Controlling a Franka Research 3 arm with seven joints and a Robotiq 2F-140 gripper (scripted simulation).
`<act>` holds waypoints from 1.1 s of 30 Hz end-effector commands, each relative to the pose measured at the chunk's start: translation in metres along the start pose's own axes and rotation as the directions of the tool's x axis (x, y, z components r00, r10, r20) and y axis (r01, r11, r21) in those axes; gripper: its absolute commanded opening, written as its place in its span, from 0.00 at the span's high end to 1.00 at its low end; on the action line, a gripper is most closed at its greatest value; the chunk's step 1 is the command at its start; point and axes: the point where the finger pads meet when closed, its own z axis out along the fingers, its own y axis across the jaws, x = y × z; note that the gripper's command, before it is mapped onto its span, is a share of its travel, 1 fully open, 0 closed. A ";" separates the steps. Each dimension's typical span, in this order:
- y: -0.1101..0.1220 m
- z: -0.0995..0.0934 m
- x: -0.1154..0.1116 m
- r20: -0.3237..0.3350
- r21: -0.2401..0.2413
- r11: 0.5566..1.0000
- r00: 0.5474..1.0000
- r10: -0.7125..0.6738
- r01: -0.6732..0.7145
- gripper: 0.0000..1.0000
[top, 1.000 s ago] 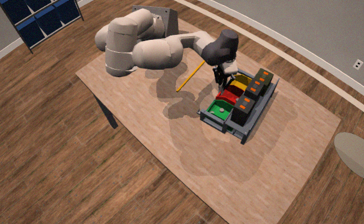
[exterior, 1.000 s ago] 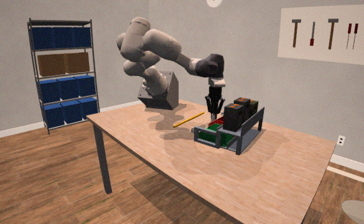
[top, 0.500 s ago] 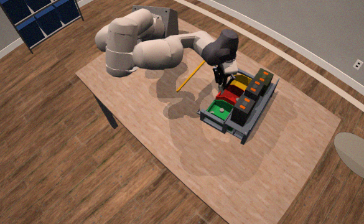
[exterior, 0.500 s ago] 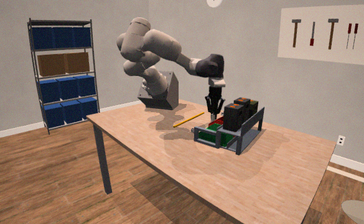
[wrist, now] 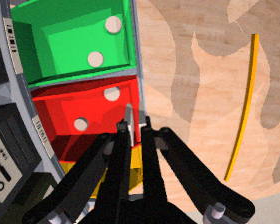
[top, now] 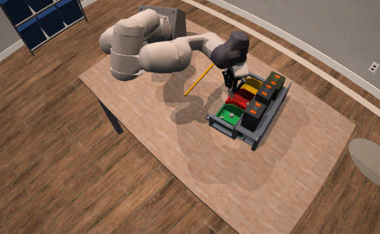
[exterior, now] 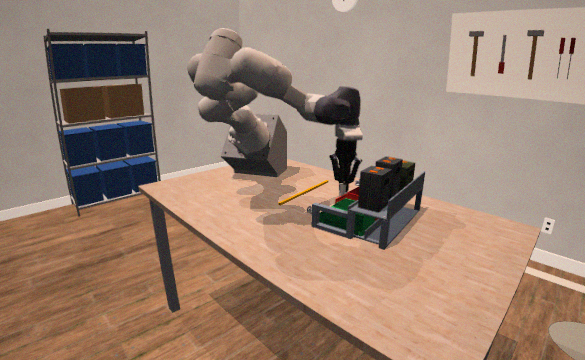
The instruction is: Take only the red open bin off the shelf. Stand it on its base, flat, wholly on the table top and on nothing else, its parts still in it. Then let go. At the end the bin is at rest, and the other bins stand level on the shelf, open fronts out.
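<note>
The red open bin (top: 241, 98) (exterior: 349, 194) (wrist: 93, 107) sits in the shelf (exterior: 406, 196) (wrist: 98, 76) between the green bin (top: 226, 120) (exterior: 344, 205) (wrist: 71, 45) and the yellow bin (top: 253, 84) (wrist: 136, 167). Two round pale parts show in the red bin in the wrist view. My gripper (top: 231, 93) (exterior: 343, 190) (wrist: 136, 111) points down and is shut on the red bin's front wall, one fingertip inside the bin and one outside. The fingers partly hide that wall. Any gap under the bin is hidden.
Black boxes (top: 254, 117) (exterior: 374, 187) with orange marks stand on the shelf's upper level, close behind the open bins. A thin yellow-orange stick (top: 199, 79) (exterior: 303, 192) (wrist: 247, 105) lies on the table top (top: 138, 107) (exterior: 447, 270) in front of the shelf.
</note>
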 end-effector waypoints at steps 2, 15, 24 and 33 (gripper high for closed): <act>-0.003 -0.003 -0.001 0.000 0.008 1.000 1.000 -0.007 0.007 1.00; -0.004 -0.002 -0.001 0.000 0.008 1.000 1.000 -0.007 0.007 1.00; 0.005 0.000 0.000 0.000 0.002 1.000 1.000 -0.001 0.001 1.00; 0.029 0.000 0.000 0.000 0.008 1.000 1.000 -0.007 0.007 1.00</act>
